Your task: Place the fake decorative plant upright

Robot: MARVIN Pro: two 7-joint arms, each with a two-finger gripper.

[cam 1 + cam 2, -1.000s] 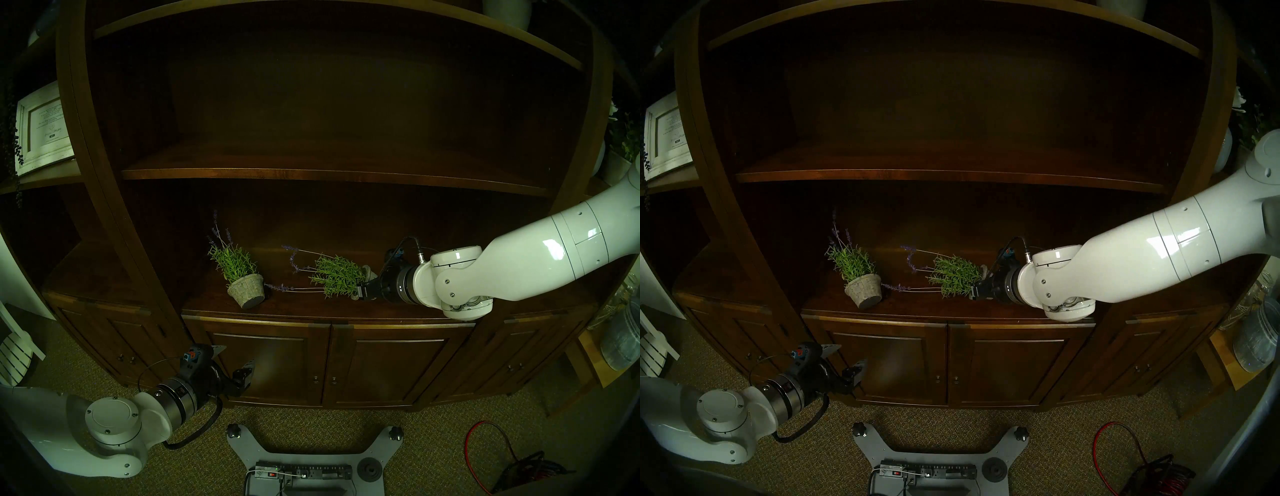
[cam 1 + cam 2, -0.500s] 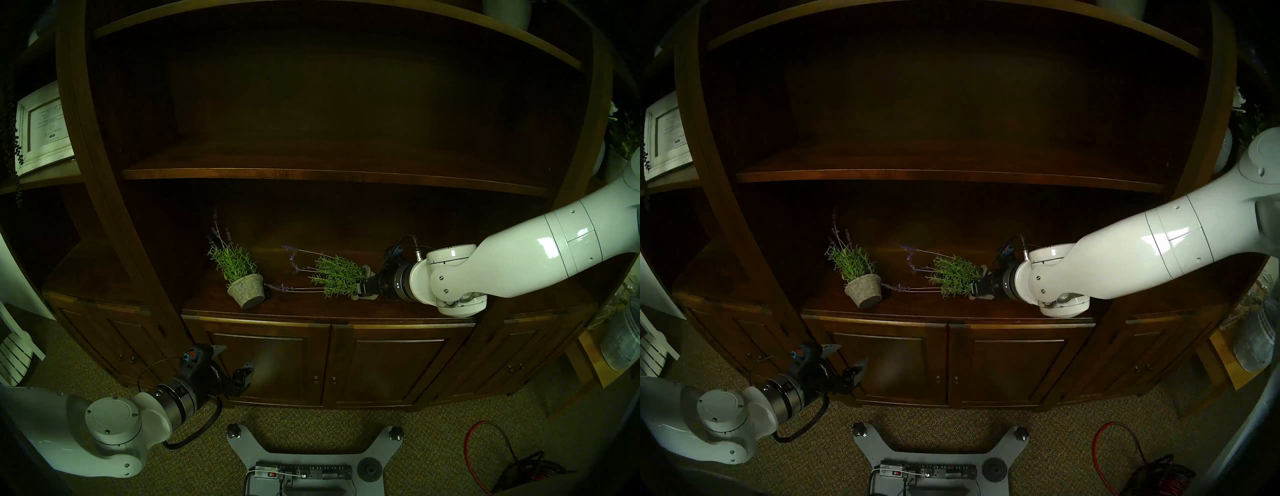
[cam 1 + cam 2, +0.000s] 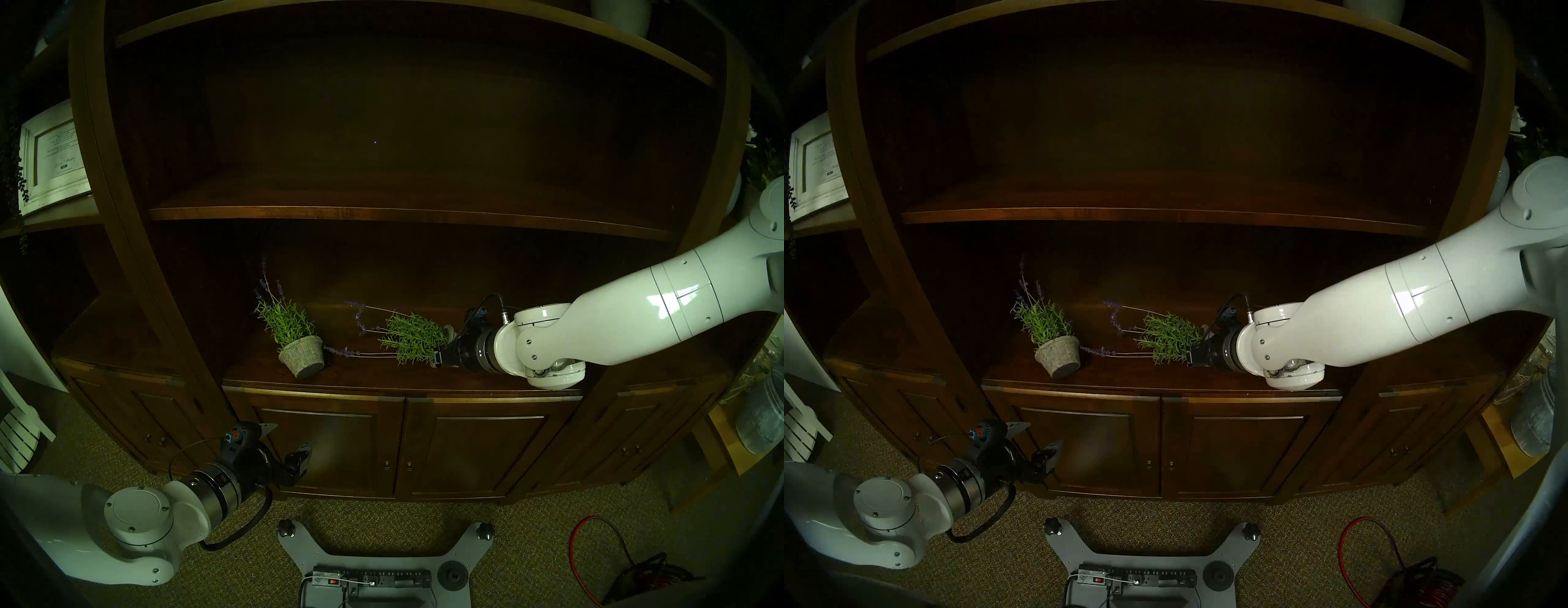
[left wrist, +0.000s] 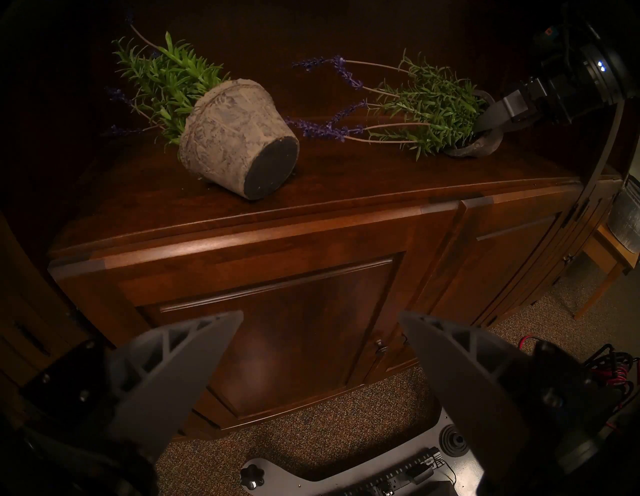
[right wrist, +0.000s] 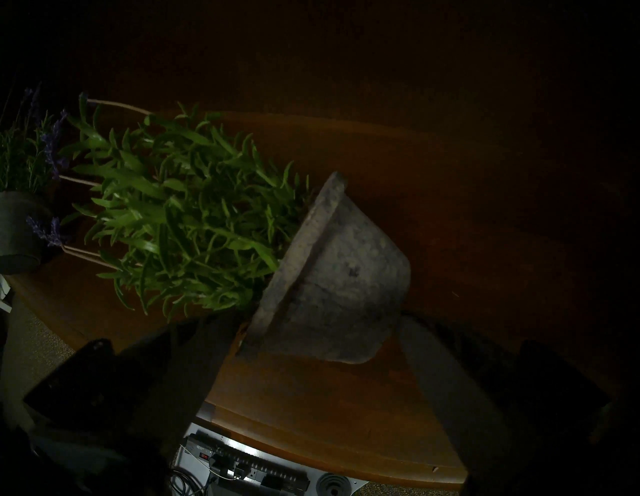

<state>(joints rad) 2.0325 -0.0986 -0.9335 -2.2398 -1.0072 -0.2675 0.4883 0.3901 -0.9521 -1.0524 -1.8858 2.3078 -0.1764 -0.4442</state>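
Note:
Two fake lavender plants in grey pots lie tipped on the dark wooden counter (image 3: 382,382). The right plant (image 3: 413,337) lies on its side with its leaves pointing left; it also shows in the left wrist view (image 4: 429,104). Its pot (image 5: 339,287) sits between the fingers of my right gripper (image 3: 443,352), which is open, one finger by the rim and one by the base. The left plant's pot (image 3: 302,356) leans with its dark base toward the front. My left gripper (image 3: 288,439) is open and empty, low in front of the cabinet doors.
A wooden shelf (image 3: 382,212) spans above the counter. A white picture frame (image 3: 53,157) stands on the left shelving. A glass jar (image 3: 759,416) is at the right. My base with a power strip (image 3: 369,579) and a red cable (image 3: 594,552) lie on the carpet.
My right arm has moved left along the counter, bringing the open gripper further over the right plant's pot. The plants and the left arm have not moved.

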